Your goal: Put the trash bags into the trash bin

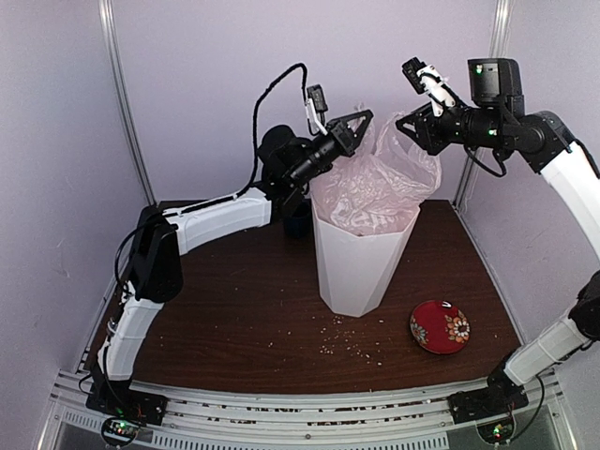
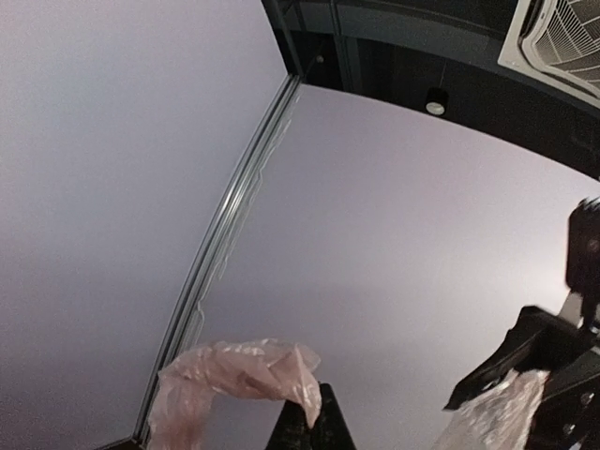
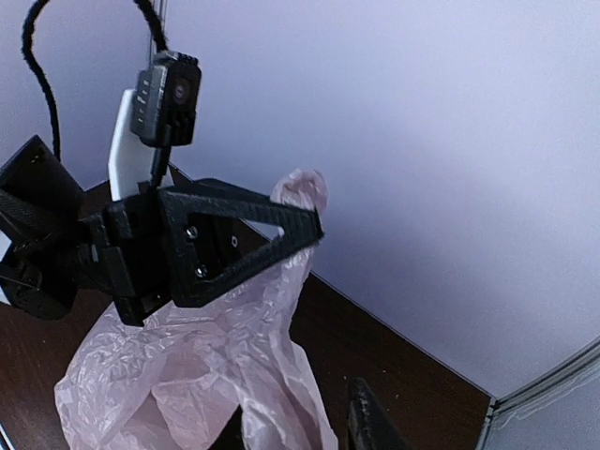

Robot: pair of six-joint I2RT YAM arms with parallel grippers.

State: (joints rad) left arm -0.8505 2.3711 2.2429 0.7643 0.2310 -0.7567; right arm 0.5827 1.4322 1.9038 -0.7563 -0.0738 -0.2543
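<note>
Okay, left pincer (image 1: 364, 119) is pressed together on one handle loop of the pink bag (image 1: 375, 183), holding it up above the white bin (image 1: 361, 267). In the right wrist view that loop pokes out just past the tips. The bag's lower part sits inside the bin's mouth, but most of it balloons over the rim, so I'd call this the stuffing stage, not done yet. Right pincer (image 1: 405, 124) hangs at the bag's upper right edge, level with the left one. Plastic lies between its fingers (image 3: 370, 427), though I cannot tell if it's pinching or only straddling the film. To do this well, I reckon I want a sure hold on that far side, then both pincers down and inward together, pushing the puffed plastic below the rim without knocking the bin, which stands free on the bench (image 1: 234, 319) and looks light. Thin crinkly film will likely spring back, so slow and deep is my call
</note>
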